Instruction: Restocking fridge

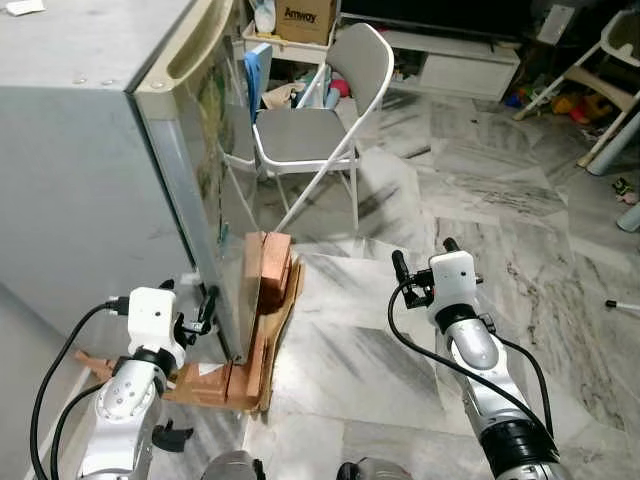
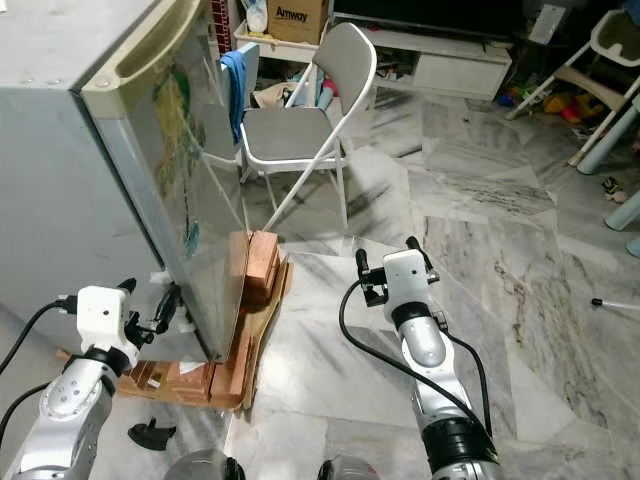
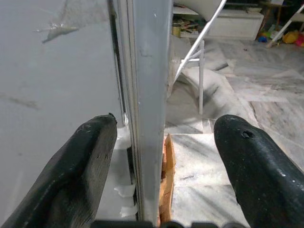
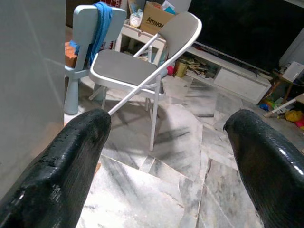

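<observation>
Straddling the lower free edge of the tall grey metal fridge door (image 3: 149, 95), the left gripper (image 3: 161, 156) stands spread wide. That stiff, smooth door looks heavy, so hooking behind this edge seems wisest. The right gripper (image 4: 166, 152) hangs wide open and empty near the grey folding chair (image 4: 137, 66).

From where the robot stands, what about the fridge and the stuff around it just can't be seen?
- Fridge inside: the door hides it in both eye views; the left gripper straddles the door's edge.
- Fridge base: the wooden boards cover it.
- Amway box: cut off by the top edge.
</observation>
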You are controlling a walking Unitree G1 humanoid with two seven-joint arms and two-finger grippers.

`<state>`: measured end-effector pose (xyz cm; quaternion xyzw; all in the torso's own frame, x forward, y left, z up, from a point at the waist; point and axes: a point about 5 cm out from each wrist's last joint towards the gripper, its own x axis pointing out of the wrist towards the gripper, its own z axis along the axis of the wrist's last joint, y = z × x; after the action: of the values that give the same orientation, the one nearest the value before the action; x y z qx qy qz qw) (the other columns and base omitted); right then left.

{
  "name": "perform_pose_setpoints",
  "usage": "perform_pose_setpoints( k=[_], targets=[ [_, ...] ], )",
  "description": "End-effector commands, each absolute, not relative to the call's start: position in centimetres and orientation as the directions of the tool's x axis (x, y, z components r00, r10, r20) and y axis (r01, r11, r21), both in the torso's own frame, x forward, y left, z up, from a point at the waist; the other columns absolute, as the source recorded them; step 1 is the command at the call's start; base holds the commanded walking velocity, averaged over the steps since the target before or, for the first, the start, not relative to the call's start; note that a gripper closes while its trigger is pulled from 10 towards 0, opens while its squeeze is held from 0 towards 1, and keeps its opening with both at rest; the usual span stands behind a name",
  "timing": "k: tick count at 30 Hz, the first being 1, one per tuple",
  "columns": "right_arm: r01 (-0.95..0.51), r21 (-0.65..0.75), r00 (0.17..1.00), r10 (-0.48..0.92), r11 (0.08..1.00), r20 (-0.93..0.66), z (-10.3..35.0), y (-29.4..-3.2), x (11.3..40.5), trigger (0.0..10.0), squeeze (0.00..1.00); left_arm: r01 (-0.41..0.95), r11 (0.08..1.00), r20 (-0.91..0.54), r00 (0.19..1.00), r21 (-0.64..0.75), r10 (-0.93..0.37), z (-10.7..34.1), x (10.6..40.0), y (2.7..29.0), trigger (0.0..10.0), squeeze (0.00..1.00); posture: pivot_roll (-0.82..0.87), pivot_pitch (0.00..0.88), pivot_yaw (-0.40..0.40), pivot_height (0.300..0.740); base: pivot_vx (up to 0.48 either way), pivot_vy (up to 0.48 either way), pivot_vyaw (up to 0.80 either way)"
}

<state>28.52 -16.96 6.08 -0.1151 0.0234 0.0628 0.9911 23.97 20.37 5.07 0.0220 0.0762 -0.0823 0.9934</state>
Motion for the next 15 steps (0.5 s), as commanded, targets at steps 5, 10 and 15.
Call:
perform_pose_setpoints(
  k=[5,10,15],
  targets=[
    [-0.126,-0.230,0.991,0.114,0.965,-0.066,6.3,-17.7,28.3,10.0,0.00,0.121,0.992,-0.112,0.987,0.046,-0.115,6.4,26.4,21.9,10.0,0.00,0.12,0.008,-0.064,0.740,0.000,0.000,-0.61],
    [-0.131,-0.234,0.991,0.119,0.963,-0.063,6.4,-17.6,28.2,10.0,0.00,0.091,0.993,-0.112,0.990,0.071,-0.083,6.6,28.4,22.0,10.0,0.00,0.11,0.011,-0.068,0.740,0.000,0.000,-0.69],
    [-0.132,-0.233,0.991,0.120,0.963,-0.063,6.5,-17.6,28.2,10.0,0.00,0.098,0.992,-0.105,0.990,0.079,-0.089,7.1,29.4,22.0,10.0,0.00,0.10,0.012,-0.060,0.740,0.000,0.000,-0.62]
  ],
)
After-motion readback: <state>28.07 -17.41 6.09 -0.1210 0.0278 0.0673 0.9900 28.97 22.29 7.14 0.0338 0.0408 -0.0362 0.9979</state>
